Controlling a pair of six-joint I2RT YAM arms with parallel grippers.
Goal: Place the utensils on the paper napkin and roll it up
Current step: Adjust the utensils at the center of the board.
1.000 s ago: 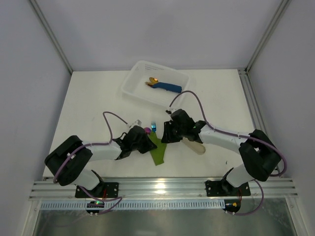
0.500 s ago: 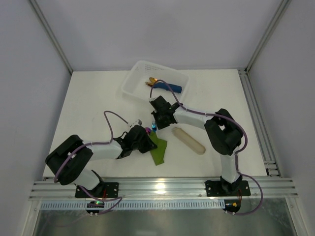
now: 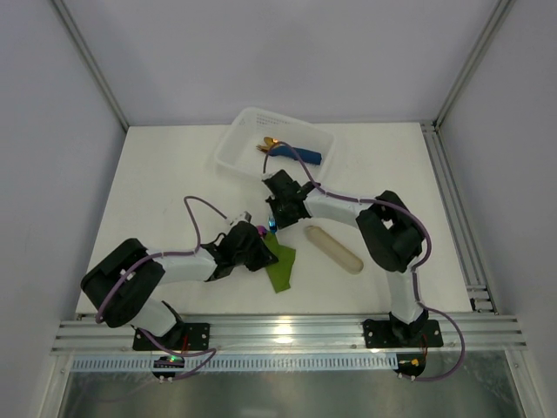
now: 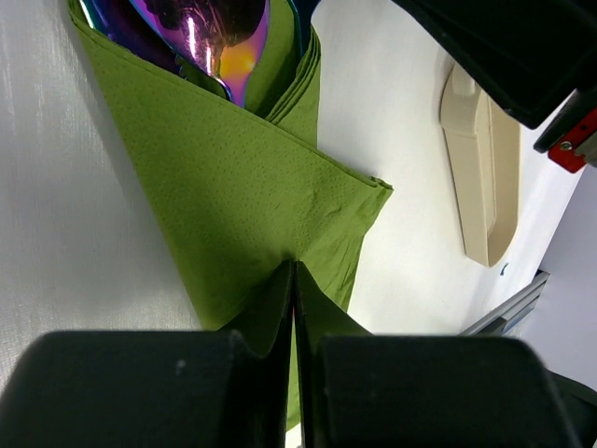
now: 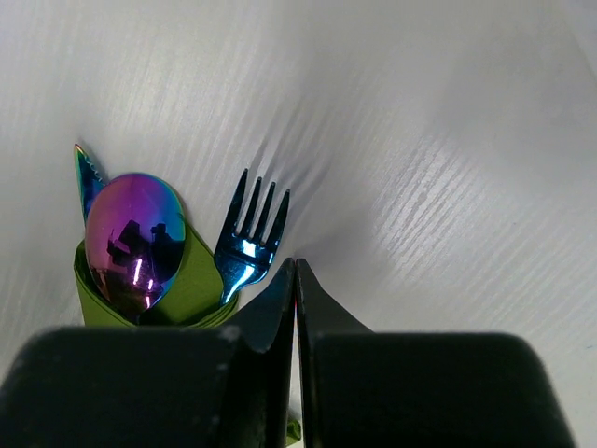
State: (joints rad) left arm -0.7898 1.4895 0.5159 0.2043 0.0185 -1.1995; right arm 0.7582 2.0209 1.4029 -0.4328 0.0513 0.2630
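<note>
The olive-green paper napkin (image 3: pixel 282 263) (image 4: pixel 233 187) lies folded around the utensils, whose heads stick out at its far end. In the right wrist view I see the rainbow spoon (image 5: pixel 135 238), the blue fork (image 5: pixel 250 245) and a knife tip (image 5: pixel 86 173) above the napkin (image 5: pixel 194 291). The spoon bowl (image 4: pixel 210 28) also shows in the left wrist view. My left gripper (image 3: pixel 261 254) (image 4: pixel 294 266) is shut, its tips resting on the napkin's folded flap. My right gripper (image 3: pixel 275 215) (image 5: pixel 295 263) is shut and empty, its tips on the table just right of the fork head.
A beige oblong piece (image 3: pixel 333 249) (image 4: pixel 485 177) lies right of the napkin. A white bin (image 3: pixel 239 139) at the back holds a blue rolled napkin with gold cutlery (image 3: pixel 291 154). A metal rail (image 3: pixel 278 333) runs along the near edge.
The right arm has swung from over the napkin's right side to the far end by the utensil heads, and its jaws have closed. The left arm has stayed put.
</note>
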